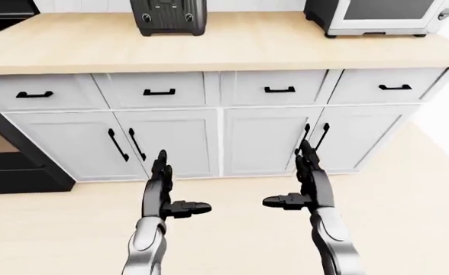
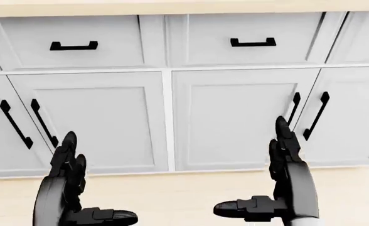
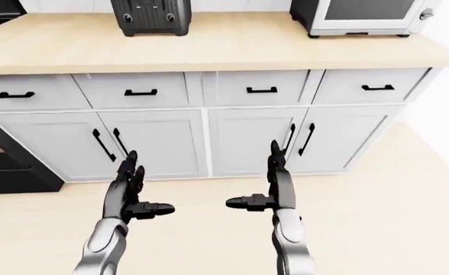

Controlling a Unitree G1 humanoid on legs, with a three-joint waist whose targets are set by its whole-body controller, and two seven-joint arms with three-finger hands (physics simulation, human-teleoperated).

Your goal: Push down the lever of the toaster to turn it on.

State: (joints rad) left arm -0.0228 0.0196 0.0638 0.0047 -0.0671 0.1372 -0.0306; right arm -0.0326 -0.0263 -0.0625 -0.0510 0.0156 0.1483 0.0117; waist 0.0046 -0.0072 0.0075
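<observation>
Black and boxy, the toaster (image 1: pixel 168 16) sits at the top of my left-eye view, a little left of centre, on the pale wooden countertop (image 1: pixel 232 46), with its two round knobs facing me; I can't make out the lever from here. To its right on the same counter stands the silver microwave oven (image 1: pixel 377 16), well apart from it. At the far left edge a black stove (image 1: pixel 1 14) cuts into the counter line, with pale counter and a light grey drawer front showing below it. Under the counter runs a row of light grey drawers with short black handles (image 1: pixel 159 91), and below those the grey cabinet doors with long black bar handles (image 1: pixel 117 144). Light wood-look floor (image 1: pixel 408 200) fills the bottom of the view. My hands are both low, in front of the cabinet doors and nowhere near the toaster. My left hand (image 1: pixel 163 192) is spread, fingers pointing up, thumb sticking out toward the middle, holding nothing. My right hand (image 1: pixel 308 183) mirrors it, fingers upright and apart, thumb out toward the left hand, also empty. The two hands are well apart, thumbs pointing at each other.
</observation>
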